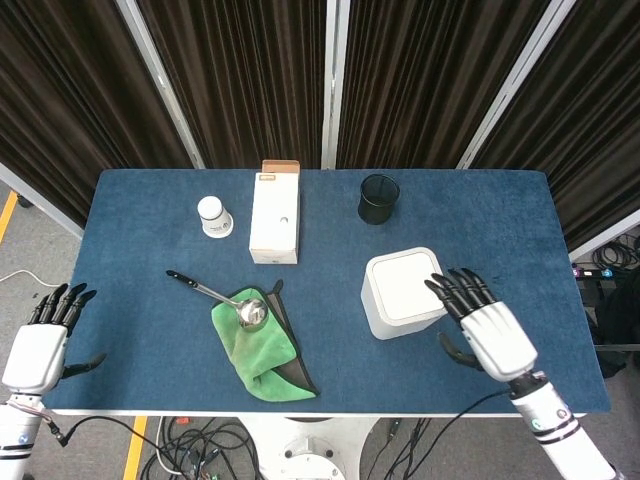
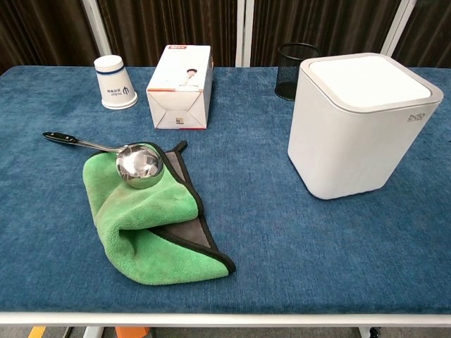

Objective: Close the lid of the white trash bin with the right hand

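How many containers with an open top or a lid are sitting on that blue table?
3. A white trash bin with its lid down sits at the right, a black mesh cup stands behind it near the far edge, and a white paper cup, upside down, is far left beside the carton.
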Robot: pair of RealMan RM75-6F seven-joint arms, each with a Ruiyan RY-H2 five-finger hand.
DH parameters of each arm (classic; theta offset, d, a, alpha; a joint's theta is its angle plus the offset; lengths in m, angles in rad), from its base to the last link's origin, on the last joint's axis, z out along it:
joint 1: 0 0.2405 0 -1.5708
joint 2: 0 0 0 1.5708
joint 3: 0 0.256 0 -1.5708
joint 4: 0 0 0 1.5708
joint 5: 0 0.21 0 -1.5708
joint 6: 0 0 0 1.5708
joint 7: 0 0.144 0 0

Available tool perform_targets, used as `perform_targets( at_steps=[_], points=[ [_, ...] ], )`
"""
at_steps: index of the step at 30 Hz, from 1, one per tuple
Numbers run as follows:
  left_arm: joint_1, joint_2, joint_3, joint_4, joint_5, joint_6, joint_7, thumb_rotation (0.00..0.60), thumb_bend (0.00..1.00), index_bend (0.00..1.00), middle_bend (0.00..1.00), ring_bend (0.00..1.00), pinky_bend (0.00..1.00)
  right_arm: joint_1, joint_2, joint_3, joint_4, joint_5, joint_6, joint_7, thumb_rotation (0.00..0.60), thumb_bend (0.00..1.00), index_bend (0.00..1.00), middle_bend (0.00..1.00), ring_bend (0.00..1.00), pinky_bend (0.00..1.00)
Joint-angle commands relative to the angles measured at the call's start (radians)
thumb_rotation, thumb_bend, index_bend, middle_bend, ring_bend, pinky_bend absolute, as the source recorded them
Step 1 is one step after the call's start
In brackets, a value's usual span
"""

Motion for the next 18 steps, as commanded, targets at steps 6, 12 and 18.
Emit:
perform_targets(
  at_steps=[6,12,18],
  points=[
    [-0.005,0.006,-0.003,-0.019,0.008,0.000,0.012,0.600,0.00,0.14,0.09,0.01,0.12,-0.213,-0.088,-0.004,0.325,0.112,0.219,0.100,0.539,0.30,0.00,0.00,0.00,0.00],
    [0.000,0.006,-0.001,-0.023,0.004,0.006,0.016,0.600,0.00,0.14,0.09,0.01,0.12,-0.256,-0.156,0.024,0.503,0.198,0.221,0.168,0.547,0.30,0.00,0.00,0.00,0.00],
    [0.004,-0.003,-0.001,-0.013,0.010,0.017,0.015,0.600,0.00,0.14,0.09,0.01,0.12,-0.257,-0.190,0.036,0.566,0.201,0.201,0.194,0.554,0.30,0.00,0.00,0.00,0.00]
  ],
)
